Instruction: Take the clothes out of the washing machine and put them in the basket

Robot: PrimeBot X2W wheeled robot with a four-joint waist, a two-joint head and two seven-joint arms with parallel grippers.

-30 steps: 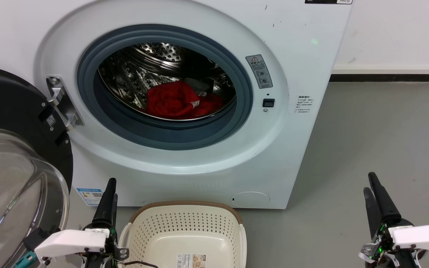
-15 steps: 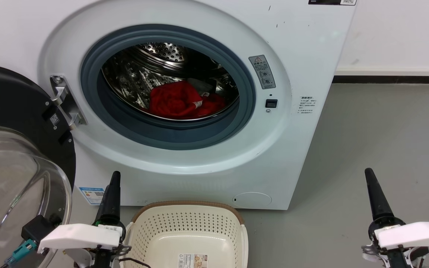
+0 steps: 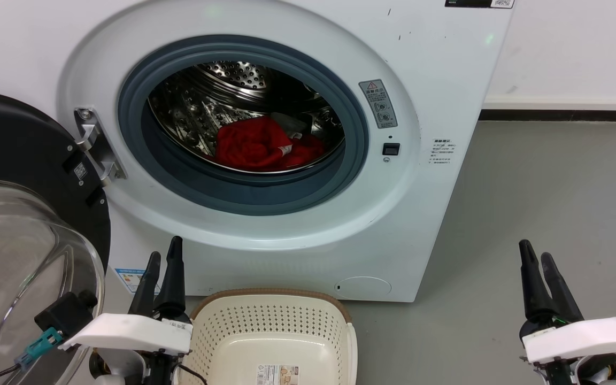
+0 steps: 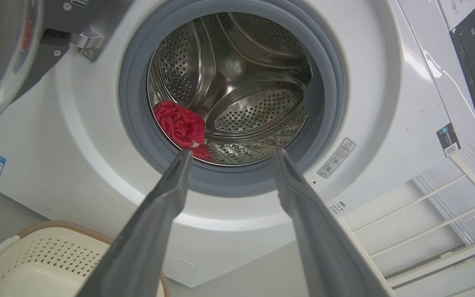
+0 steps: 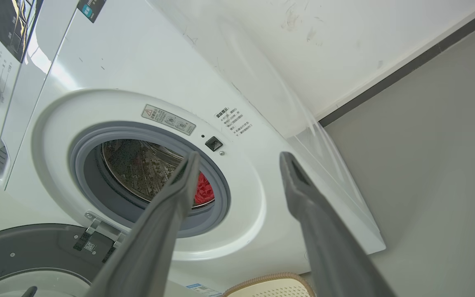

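So, nothing's out yet; the bright red fabric clothes [image 3: 257,145] lie inside the white front-loading washing machine [image 3: 286,243], mid-frame; the cream perforated plastic basket [image 3: 270,295], bottom centre, sits bare; my left gripper [image 3: 164,247] and right gripper [image 3: 535,250] gape wide, unloaded.

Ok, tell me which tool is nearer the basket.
Left. The left tool stands just left of the basket; the right tool is far off to its right.
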